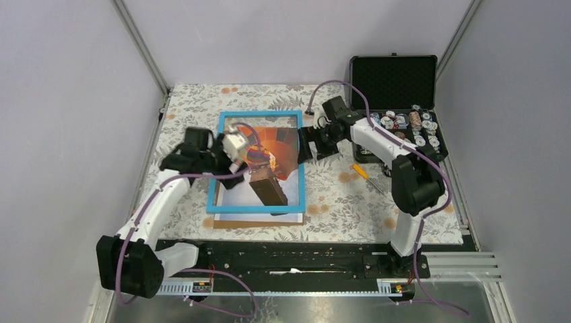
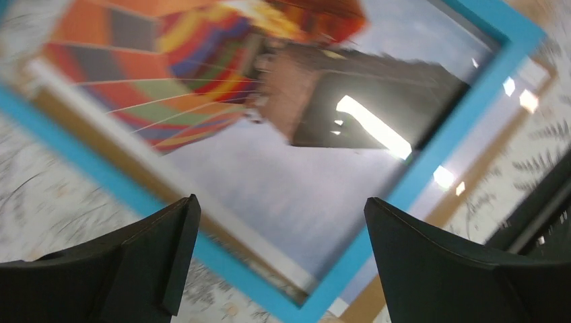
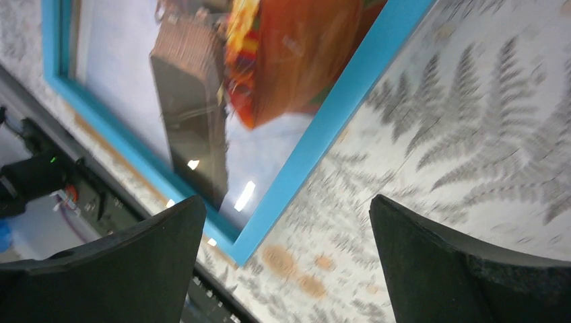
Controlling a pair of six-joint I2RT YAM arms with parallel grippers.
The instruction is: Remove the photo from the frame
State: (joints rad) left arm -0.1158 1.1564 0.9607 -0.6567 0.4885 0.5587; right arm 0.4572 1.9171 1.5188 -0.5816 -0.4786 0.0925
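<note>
The frame (image 1: 301, 188), with its light-blue border, lies flat in the middle of the table. The photo (image 1: 269, 185), an orange balloon with a brown basket, shows inside it. A white strip and a brown board (image 1: 259, 223) stick out past the frame's near edge. My left gripper (image 1: 232, 176) hovers open over the frame's left side. In the left wrist view the gripper (image 2: 279, 202) holds nothing, with the frame's corner (image 2: 316, 306) and the photo (image 2: 283, 175) below it. My right gripper (image 1: 306, 145) stands open beside the right border. It (image 3: 288, 198) hangs over the cloth next to the frame (image 3: 337, 108) and photo (image 3: 296, 67).
An open black case (image 1: 394, 81) stands at the back right, with several small round items (image 1: 411, 128) inside it. An orange-handled screwdriver (image 1: 360, 171) lies right of the frame. A fern-patterned cloth (image 1: 350, 208) covers the table. Grey walls close in on both sides.
</note>
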